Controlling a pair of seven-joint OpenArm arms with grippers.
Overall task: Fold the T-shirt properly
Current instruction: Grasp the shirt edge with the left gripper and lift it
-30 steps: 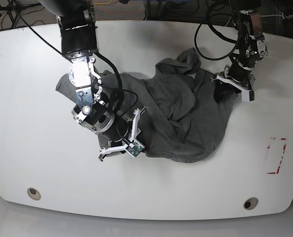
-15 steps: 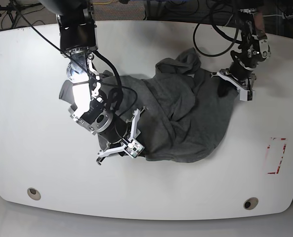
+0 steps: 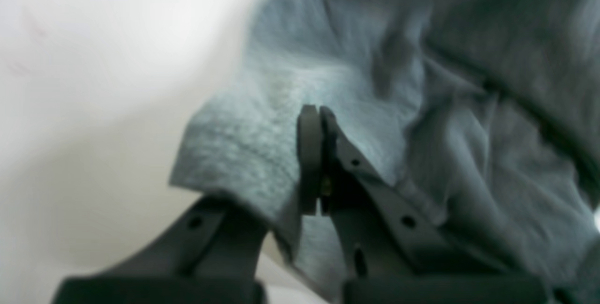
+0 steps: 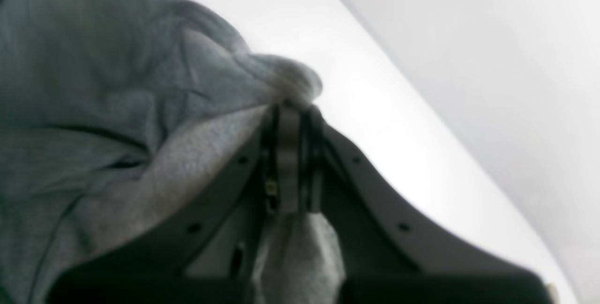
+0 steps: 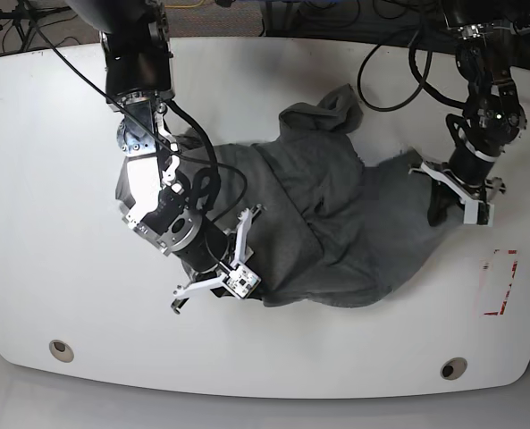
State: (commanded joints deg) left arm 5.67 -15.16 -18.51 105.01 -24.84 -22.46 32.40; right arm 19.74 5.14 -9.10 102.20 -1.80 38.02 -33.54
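Left wrist view
- T-shirt point(image 3: 375, 84): blurred grey knit fills the upper right; a thick hemmed edge hangs down at the left, over the gripper's left finger.
- Left gripper point(image 3: 311, 163): dark fingers pressed together, tips touching, with a fold of the shirt's edge pinched at their meeting line.
- Table point(image 3: 93, 107): white, bare at the left of the picture.

Right wrist view
- T-shirt point(image 4: 117, 98): crumpled grey cloth across the left half; a paler band of it runs down between the fingers and out below them.
- Right gripper point(image 4: 290, 154): fingers closed tight on that band, a small bunch of cloth bulging just above the tips.
- Table point(image 4: 384, 121): white surface at the right, its curved edge running down toward the lower right.

Base view
- T-shirt point(image 5: 318, 223): lies rumpled at the middle of the table, a bunched peak at its far side, one end drawn out to the right toward the left gripper, the near-left edge under the right arm.
- Left gripper point(image 5: 452, 198): at the right of the picture, low over the table at the shirt's right end; the cloth reaches it, but the fingers' spread cannot be read here.
- Right gripper point(image 5: 213, 273): at the left, near edge of the shirt, on the cloth; white finger parts point toward the near-right.
- Table point(image 5: 50, 223): white, rounded corners.
- Red marking point(image 5: 499, 281): on the table near the right edge, well apart from the shirt.
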